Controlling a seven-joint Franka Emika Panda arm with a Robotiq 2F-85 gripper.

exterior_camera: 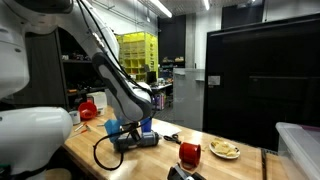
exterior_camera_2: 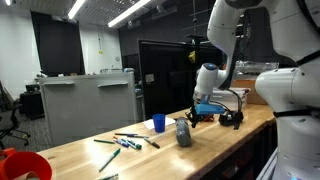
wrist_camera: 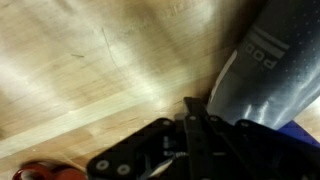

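My gripper (exterior_camera: 133, 138) is low over the wooden table (exterior_camera: 235, 168), also seen in an exterior view (exterior_camera_2: 205, 117). In the wrist view its dark fingers (wrist_camera: 190, 108) look closed together with nothing visible between them. A grey-silver bottle with printed letters (wrist_camera: 262, 70) lies right beside the fingertips; whether it touches them I cannot tell. It also shows lying on the table just in front of the gripper (exterior_camera_2: 182, 132). A blue cup (exterior_camera_2: 158, 123) stands a little further along the table.
A red cup (exterior_camera: 190, 153) and a plate of food (exterior_camera: 224, 149) sit past the gripper. Several markers (exterior_camera_2: 125, 142) lie on the table, and a red bowl (exterior_camera_2: 20, 165) is at the near end. A black cable (exterior_camera: 100, 150) loops beside the arm. A clear bin (exterior_camera: 300, 145) stands at the table's end.
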